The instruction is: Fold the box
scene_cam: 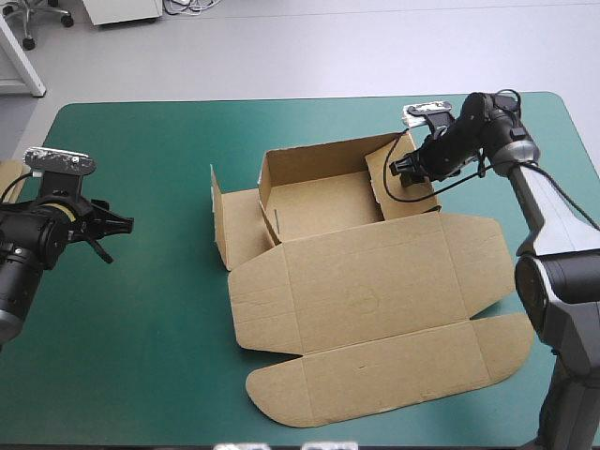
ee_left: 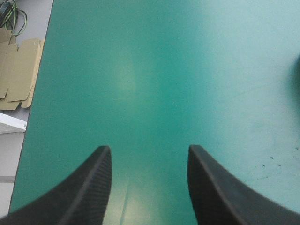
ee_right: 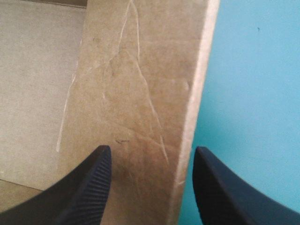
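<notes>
Roughly mid-table, toward the right, lies the brown cut-board box [scene_cam: 356,291]: a part-raised tray at the far side, its broad lid flat toward the near edge. The right gripper [scene_cam: 405,174], with black fin-shaped fingers, stands open at the tray's creased right wall [ee_right: 140,93], which shows in the gap between them. Well apart, the left gripper [scene_cam: 116,240] hangs open over the bare teal-green cover [scene_cam: 141,356]. More brown board [ee_left: 18,70] lies beyond the table's left edge.
</notes>
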Motion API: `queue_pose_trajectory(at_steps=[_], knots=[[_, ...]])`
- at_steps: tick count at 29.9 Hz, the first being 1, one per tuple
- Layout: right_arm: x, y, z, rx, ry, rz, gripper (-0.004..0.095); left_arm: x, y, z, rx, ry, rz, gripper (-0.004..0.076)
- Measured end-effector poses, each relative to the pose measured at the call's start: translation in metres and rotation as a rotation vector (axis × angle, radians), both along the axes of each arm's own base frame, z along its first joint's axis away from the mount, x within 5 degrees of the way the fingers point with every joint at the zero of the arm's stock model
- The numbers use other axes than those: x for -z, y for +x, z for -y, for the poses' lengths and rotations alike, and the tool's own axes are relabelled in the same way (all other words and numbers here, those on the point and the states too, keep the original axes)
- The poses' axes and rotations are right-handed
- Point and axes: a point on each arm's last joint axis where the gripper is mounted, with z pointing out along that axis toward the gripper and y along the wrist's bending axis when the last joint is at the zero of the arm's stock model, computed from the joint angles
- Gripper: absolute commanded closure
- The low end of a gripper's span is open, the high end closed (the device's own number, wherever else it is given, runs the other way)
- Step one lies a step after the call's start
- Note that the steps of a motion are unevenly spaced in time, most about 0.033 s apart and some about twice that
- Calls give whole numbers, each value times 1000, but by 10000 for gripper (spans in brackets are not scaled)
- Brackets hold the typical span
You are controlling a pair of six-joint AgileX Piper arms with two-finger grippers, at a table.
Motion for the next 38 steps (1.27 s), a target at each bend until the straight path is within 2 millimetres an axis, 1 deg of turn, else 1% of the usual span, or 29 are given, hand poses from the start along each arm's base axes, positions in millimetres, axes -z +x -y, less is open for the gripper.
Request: queue_pose_trajectory(at_steps=[3, 6, 10, 13, 15, 16, 20, 21, 25, 28, 30, 32, 38], knots=[[-10, -5, 1, 4, 3, 30, 424, 0, 0, 0, 0, 0, -1, 358], [-22, -18, 3, 11, 6, 63, 424, 0, 0, 0, 0, -1, -2, 358], [-19, -44, 8, 30, -10, 94, 424, 1, -1, 0, -3, -1, -12, 358], [-14, -65, 12, 48, -9, 171, 420, 1, -1, 0, -4, -1, -17, 358], [-17, -75, 13, 52, -2, 244, 388, 1, -1, 0, -4, 0, -17, 358], [-20, -77, 14, 49, 0, 268, 350, 1, -1, 0, -4, 0, -17, 358], [-18, -76, 13, 18, -8, 312, 157, 1, -1, 0, -4, 0, -18, 364], [-16, -75, 13, 15, -8, 312, 131, 1, -1, 0, -4, 0, -19, 375], [-7, -70, 11, 16, 4, 287, 127, 1, -1, 0, -4, -2, -19, 423], [6, -61, 9, 19, 12, 255, 127, 1, -1, 0, -4, -3, -19, 442], [11, -53, 8, 21, 14, 240, 153, 1, -1, 0, -4, -2, -19, 443], [14, -45, 7, 24, 19, 227, 211, 1, -1, 0, -2, -1, -19, 443], [22, -27, 3, 11, 30, 160, 478, 1, -1, 0, -2, 0, -20, 444]])
